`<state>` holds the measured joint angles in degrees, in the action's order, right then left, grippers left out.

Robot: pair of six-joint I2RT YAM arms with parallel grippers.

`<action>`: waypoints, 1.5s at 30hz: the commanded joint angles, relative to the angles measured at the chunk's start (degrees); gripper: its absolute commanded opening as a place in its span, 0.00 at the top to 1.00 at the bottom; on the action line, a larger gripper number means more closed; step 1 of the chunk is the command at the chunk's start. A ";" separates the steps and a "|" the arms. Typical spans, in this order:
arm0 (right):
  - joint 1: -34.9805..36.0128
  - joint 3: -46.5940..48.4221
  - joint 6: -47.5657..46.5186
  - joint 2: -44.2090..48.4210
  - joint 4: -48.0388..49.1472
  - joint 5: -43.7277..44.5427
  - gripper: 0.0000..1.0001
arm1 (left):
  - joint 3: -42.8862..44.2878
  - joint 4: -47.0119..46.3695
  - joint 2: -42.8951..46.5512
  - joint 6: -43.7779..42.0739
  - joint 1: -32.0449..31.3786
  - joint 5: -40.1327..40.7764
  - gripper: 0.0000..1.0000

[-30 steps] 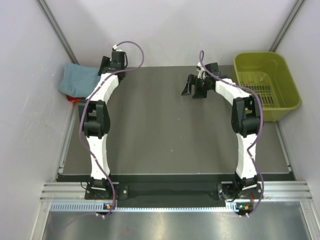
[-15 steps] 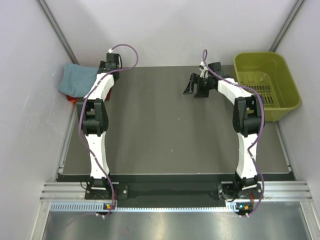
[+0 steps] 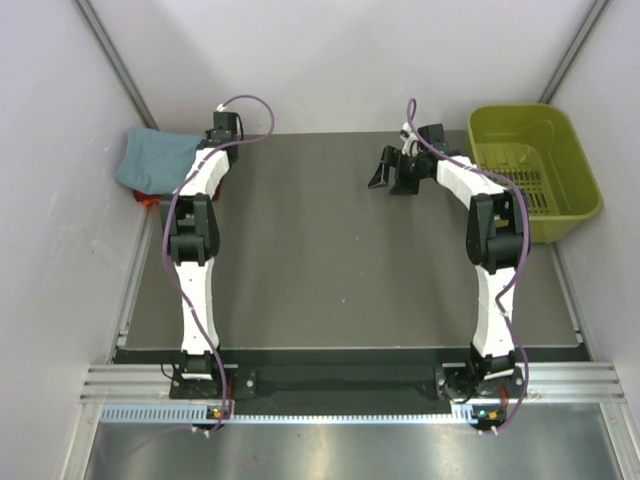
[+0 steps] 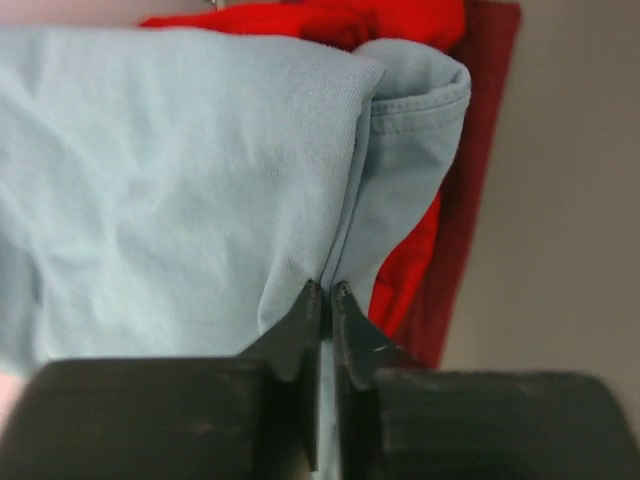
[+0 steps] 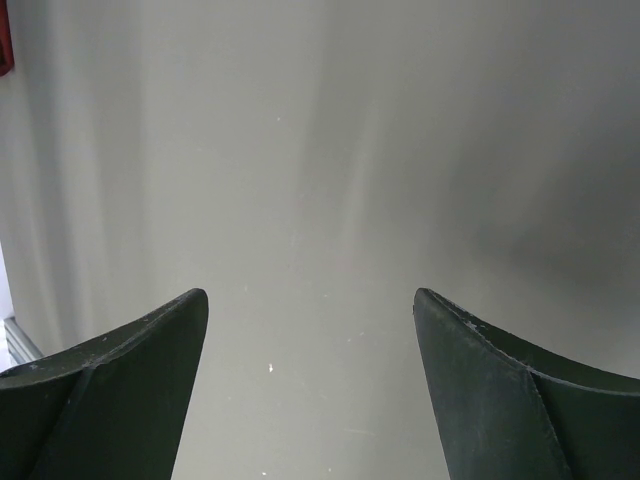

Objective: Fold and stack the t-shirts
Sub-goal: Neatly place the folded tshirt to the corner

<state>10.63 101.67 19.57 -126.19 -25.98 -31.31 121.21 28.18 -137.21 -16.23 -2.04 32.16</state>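
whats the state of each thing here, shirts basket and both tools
grey-blue t-shirt, lying on the red shirts, fold pinched
bright red t-shirt, under the grey-blue one
dark red t-shirt, lowest, edge showing
left tool, shut on the grey-blue t-shirt
right tool, open, empty
olive-green basket, upright

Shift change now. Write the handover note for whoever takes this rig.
Left gripper: fingers shut on a fold of the grey-blue t-shirt, at the table's far left corner.
Right gripper: open, holding nothing, over the table.
The grey-blue t-shirt lies on top of the bright red t-shirt and the dark red t-shirt. No shirt shows in the basket.
Done: shirts piled together.
Left: probably let go, then tidy the top shirt, which looks loosely folded.
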 commanded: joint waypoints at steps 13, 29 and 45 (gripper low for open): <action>0.09 0.99 -1.12 1.30 1.90 0.28 0.16 | 9.40 -5.42 -3.68 -0.38 0.90 0.62 1.00; 0.18 4.06 -7.17 7.36 -1.53 11.60 0.12 | 3.26 1.69 18.01 6.20 -8.31 -7.09 0.31; 3.60 5.83 -14.74 22.99 -2.14 52.48 0.00 | -12.56 -0.49 34.10 16.05 -9.82 -17.37 0.01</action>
<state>12.29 108.77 6.04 -106.69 -26.22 12.58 112.84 26.68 -107.61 -2.33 -11.55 19.75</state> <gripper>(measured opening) 0.995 0.989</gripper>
